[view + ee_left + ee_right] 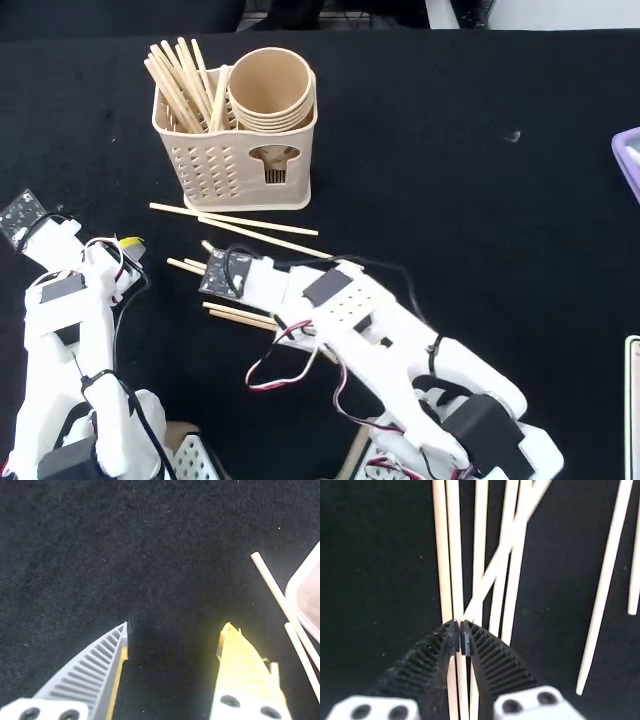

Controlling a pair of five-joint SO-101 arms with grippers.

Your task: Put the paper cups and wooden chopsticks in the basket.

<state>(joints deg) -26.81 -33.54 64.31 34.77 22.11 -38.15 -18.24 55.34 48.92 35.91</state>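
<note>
Thin, smooth wooden chopsticks (454,555) on matte black desk (450,180). Ribbed right pincer (459,631) clenched empty above them, its tips together. Left pincer (176,625) released, off to the side.

Bright even light, faint soft shadows

Above black cloth (125,545), the left gripper (176,625) spread wide: one ribbed grey fingertip (107,650), one yellow (240,655). Beyond the yellow one, two wooden chopsticks (272,584) lying slantwise, just beside a pale rounded rim (307,595).
</note>
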